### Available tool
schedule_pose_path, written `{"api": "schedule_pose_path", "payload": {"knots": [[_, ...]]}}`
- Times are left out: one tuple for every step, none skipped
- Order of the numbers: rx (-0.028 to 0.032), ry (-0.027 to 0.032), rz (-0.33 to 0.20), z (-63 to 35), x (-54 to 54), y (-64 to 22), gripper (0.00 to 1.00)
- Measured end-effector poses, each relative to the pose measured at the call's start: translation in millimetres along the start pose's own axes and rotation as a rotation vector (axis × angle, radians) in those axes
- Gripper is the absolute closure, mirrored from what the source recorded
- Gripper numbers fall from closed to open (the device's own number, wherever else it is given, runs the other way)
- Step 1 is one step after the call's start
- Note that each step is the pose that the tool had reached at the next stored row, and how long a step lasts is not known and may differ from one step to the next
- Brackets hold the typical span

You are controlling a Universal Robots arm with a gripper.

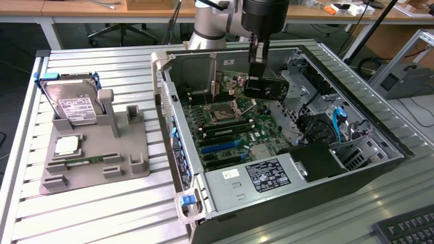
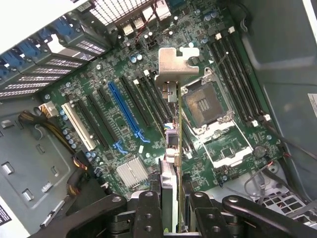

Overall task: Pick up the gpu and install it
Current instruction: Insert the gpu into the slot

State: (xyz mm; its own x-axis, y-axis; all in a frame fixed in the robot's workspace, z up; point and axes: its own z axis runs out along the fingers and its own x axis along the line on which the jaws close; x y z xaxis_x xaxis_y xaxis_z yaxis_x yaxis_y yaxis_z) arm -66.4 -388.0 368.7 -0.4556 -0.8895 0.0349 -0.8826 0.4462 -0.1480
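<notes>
Green board edge and a silver end bracket (image 2: 173,64) stand out in the wrist view, where the gpu (image 2: 172,148) is seen edge-on, running away from the camera between the black fingers (image 2: 148,210) of the gripper (image 2: 171,203). The jaws are clamped on the gpu, one finger against each face. Below the card, this view lays out the motherboard (image 2: 99,84) closely: a long blue slot (image 2: 124,111) with black slots beside it, a white slot (image 2: 79,126), a small ribbed heatsink (image 2: 132,173) and the open CPU socket (image 2: 208,106). The card hangs over the strip between the black slots and the socket (whether its lower edge touches the board I cannot tell). The exterior view adds the wider setting. There the gpu (image 1: 266,87) shows its black cooler side, held in the gripper (image 1: 256,76) at the end of the arm (image 1: 268,15). It sits inside the open computer case (image 1: 285,213), over the far part of the motherboard (image 1: 230,137). The case lies on its side on a slatted metal table (image 1: 101,213). Towards the exterior view's left, well apart from the gripper, a grey holder (image 1: 129,147) carries a hard drive (image 1: 76,107) standing on edge, a square chip (image 1: 68,146) and a narrow RAM stick (image 1: 85,161).
</notes>
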Motion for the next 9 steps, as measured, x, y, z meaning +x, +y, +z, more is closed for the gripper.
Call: {"api": "schedule_pose_path", "payload": {"knots": [[0.0003, -0.0003, -0.004, 0.0, 0.0, 0.0, 0.73], [0.0006, -0.0005, -0.008, 0.0, 0.0, 0.0, 0.73], [0.0009, -0.0007, -0.012, 0.0, 0.0, 0.0, 0.73], [0.0013, -0.0010, -0.016, 0.0, 0.0, 0.0, 0.73], [0.0016, -0.0012, -0.020, 0.0, 0.0, 0.0, 0.73], [0.0020, -0.0016, -0.025, 0.1, 0.0, 0.0, 0.73], [0.0024, -0.0020, -0.031, 0.1, 0.0, 0.0, 0.73], [0.0027, -0.0022, -0.034, 0.1, 0.0, 0.0, 0.73], [0.0029, -0.0024, -0.037, 0.1, 0.0, 0.0, 0.73]]}}
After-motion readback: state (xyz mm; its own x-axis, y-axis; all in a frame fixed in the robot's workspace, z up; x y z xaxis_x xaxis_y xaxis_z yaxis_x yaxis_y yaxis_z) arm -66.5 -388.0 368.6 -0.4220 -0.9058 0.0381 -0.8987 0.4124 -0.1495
